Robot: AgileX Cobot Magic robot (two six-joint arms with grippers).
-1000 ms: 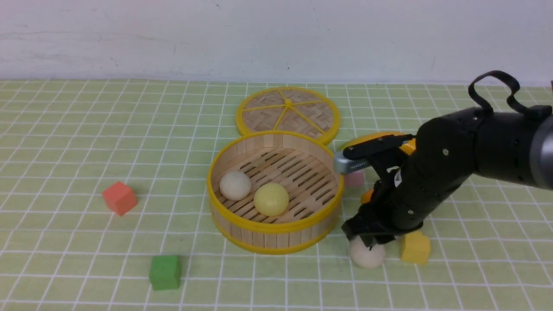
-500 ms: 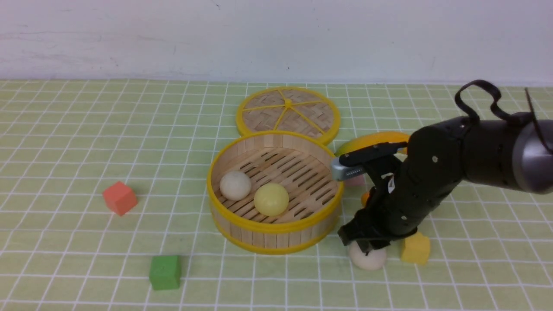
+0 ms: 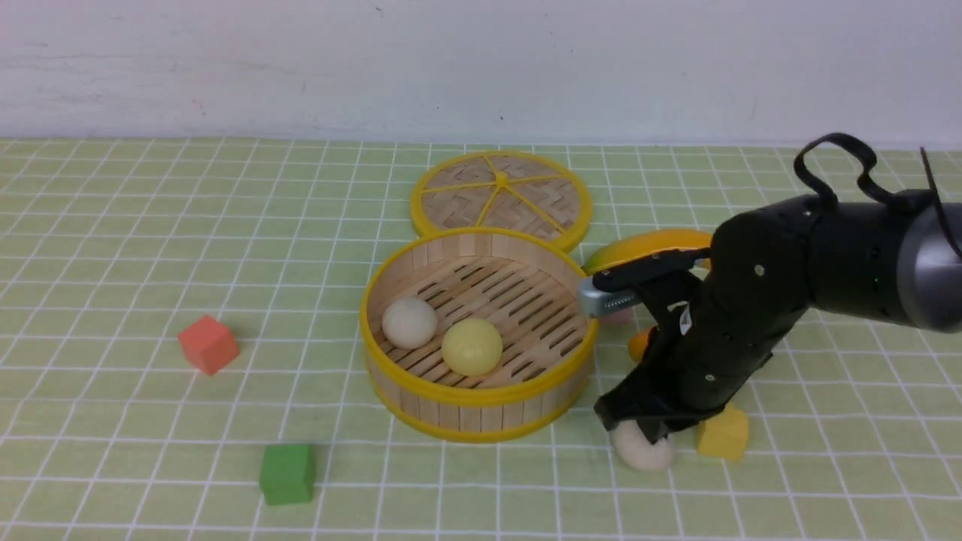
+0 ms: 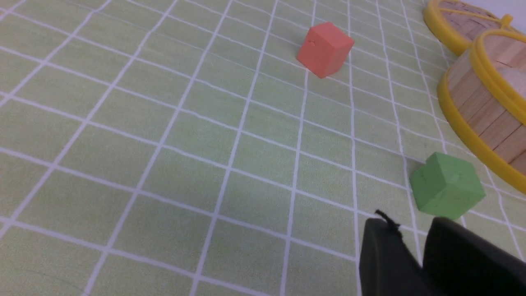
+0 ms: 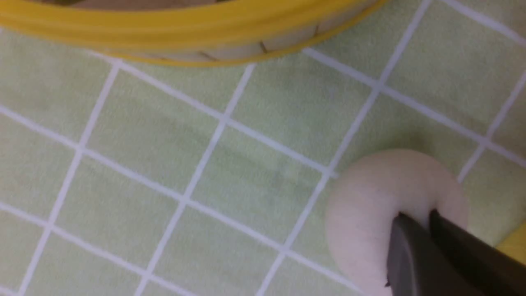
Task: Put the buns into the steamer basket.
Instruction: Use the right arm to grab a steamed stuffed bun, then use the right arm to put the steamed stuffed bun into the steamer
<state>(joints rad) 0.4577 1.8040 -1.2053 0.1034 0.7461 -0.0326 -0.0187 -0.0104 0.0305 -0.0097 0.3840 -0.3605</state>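
Right wrist view shows the right gripper [image 5: 415, 222] with fingers together, pinching into the top of the off-white bun [image 5: 382, 213] on the cloth beside the steamer basket [image 3: 481, 391]. Such a shallow pinch risks the round bun slipping free and rolling away on lifting.

Readable text: none in any view.
Arm [image 3: 721, 338]: a small white tag sits on the black housing, right of centre in the front view; any print on it is too small to read.
Cubes: the red cube [image 4: 324, 49] and green cube [image 4: 446, 191] show plain faces with no letters or numbers.
Cloth [image 3: 150, 225]: only a white grid on green, no writing.
Wall [image 3: 481, 68]: bare, with a few small specks.
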